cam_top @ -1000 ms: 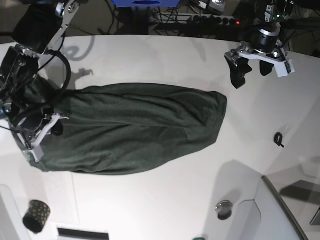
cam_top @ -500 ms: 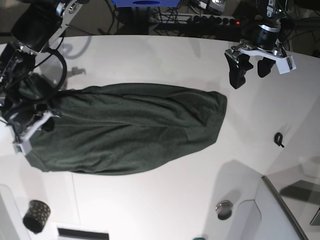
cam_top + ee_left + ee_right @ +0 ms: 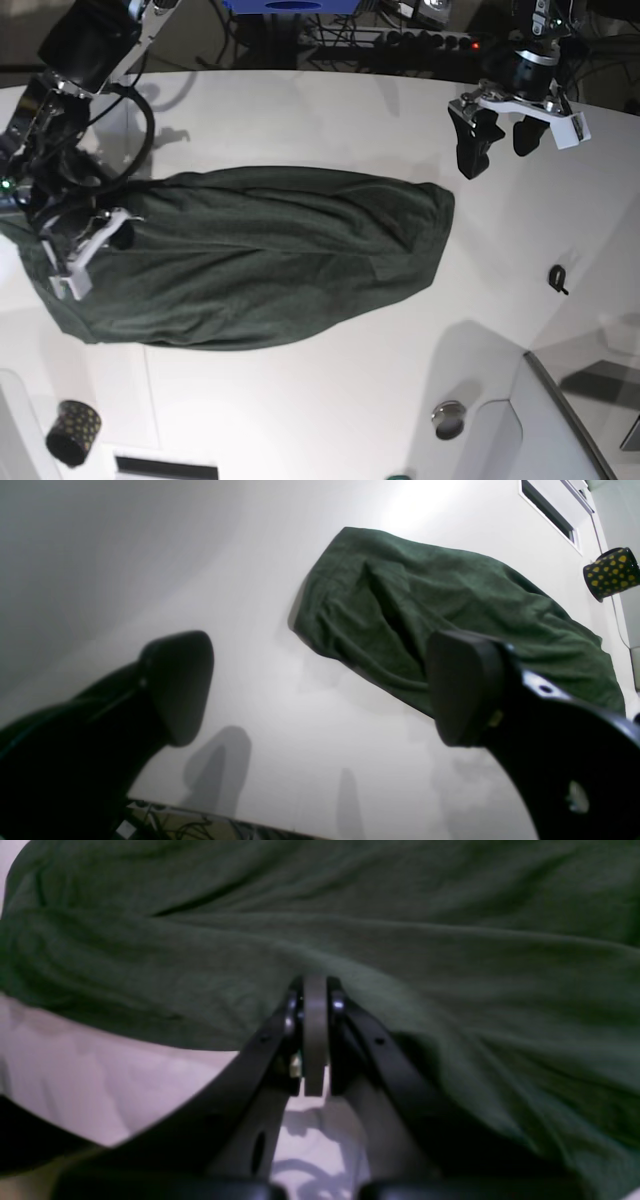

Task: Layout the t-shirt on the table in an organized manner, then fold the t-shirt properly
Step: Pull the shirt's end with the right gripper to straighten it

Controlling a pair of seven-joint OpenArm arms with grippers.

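Observation:
The dark green t-shirt (image 3: 270, 255) lies stretched in a long bunched shape across the white table (image 3: 330, 110). At its left end my right gripper (image 3: 90, 245) is shut on the t-shirt. In the right wrist view the closed fingers (image 3: 315, 990) pinch a ridge of the fabric (image 3: 400, 915), and folds spread out from the tips. My left gripper (image 3: 500, 140) hangs open above bare table, beyond the shirt's right end. In the left wrist view its two black fingers stand wide apart (image 3: 320, 690) with nothing between them, and the t-shirt (image 3: 450, 595) lies farther off.
A black cup with yellow dots (image 3: 72, 432) stands near the front left corner, also seen as the cup (image 3: 612, 572). A small black clip (image 3: 558, 279) lies at the right, and a round metal piece (image 3: 449, 419) at the front. Cables and a power strip (image 3: 400, 40) run behind the far edge.
My right gripper swung left, then back right and a little farther away, dragging the shirt's left end with it. The left gripper barely moved, still open.

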